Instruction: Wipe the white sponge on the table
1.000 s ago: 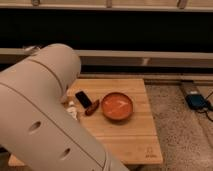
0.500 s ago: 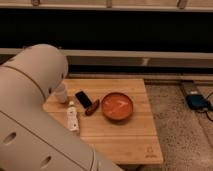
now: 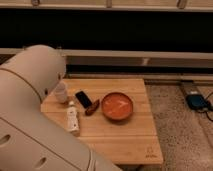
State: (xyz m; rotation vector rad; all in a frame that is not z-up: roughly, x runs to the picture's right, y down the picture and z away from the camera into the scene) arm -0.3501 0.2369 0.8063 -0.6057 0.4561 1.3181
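The light wooden table (image 3: 125, 136) stands in the middle of the camera view, with a small dark logo (image 3: 150, 152) at its near right corner. The white sponge does not show; it is hidden or out of view. My arm's large white body (image 3: 30, 105) fills the left side and covers the table's left and near-left part. The gripper itself is not in view.
On the table are a white cup (image 3: 61, 92), a white labelled bottle (image 3: 72, 118) lying down, a flat black object (image 3: 83, 98), a small brown object (image 3: 92, 107) and an orange bowl (image 3: 118, 106). A blue device (image 3: 196, 101) lies on the floor at right. A dark wall runs behind.
My arm has drawn back to the left, uncovering the white cup and the whole bottle. The things on the table have not moved.
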